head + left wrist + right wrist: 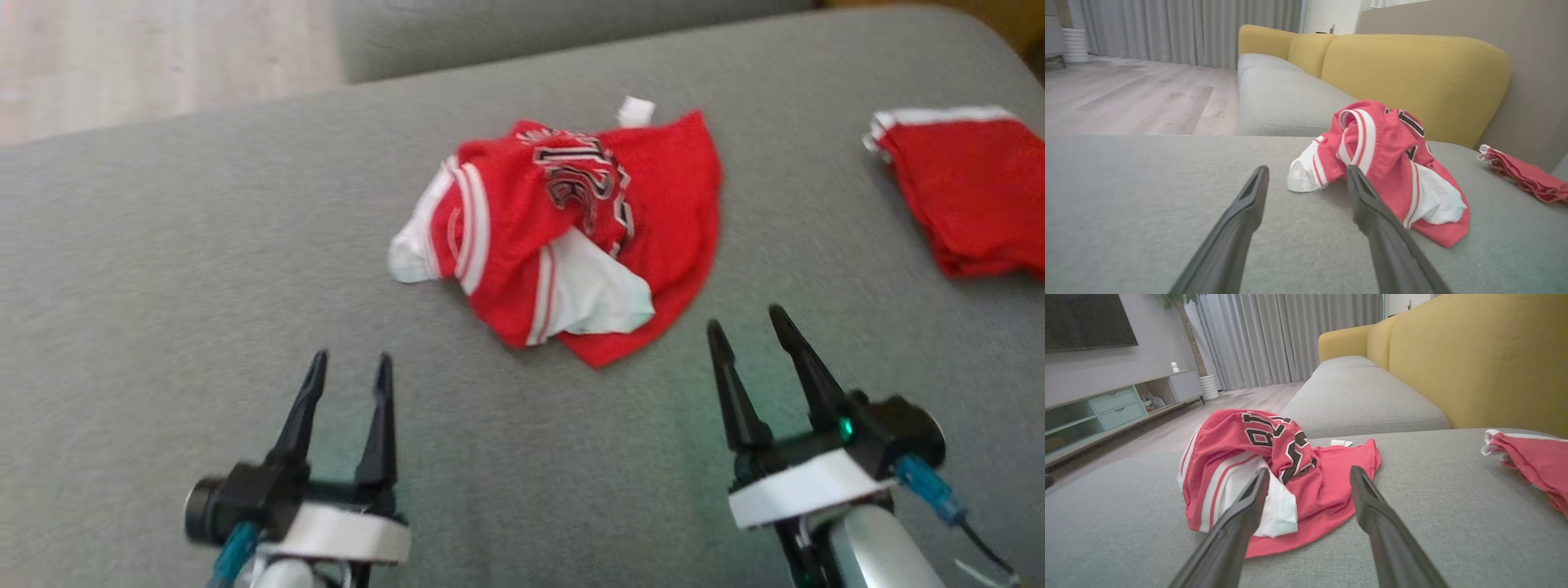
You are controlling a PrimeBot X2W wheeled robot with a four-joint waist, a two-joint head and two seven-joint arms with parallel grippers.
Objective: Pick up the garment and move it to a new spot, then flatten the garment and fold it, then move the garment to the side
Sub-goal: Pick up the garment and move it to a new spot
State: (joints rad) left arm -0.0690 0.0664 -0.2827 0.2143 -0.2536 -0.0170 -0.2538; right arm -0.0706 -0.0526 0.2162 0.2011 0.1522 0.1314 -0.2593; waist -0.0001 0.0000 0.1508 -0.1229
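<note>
Head view: crumpled red jersey (571,237) mid grey sofa cushion (204,286); left gripper (352,359) and right gripper (746,318) wide open, empty, probably staged to flatten it.

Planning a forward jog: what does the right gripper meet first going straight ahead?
Probably the near edge of the crumpled garment, just ahead of the right gripper; height above the cushion is unclear.

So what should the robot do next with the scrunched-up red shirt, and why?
Probably move the left end effector forward to the near, white-striped edge of the shirt and pinch it. The shirt lies crumpled on the cushion. The left end effector is open and short of it, and the right end effector is too, so nothing is held. It can't be spread flat until an edge is gripped.
</note>
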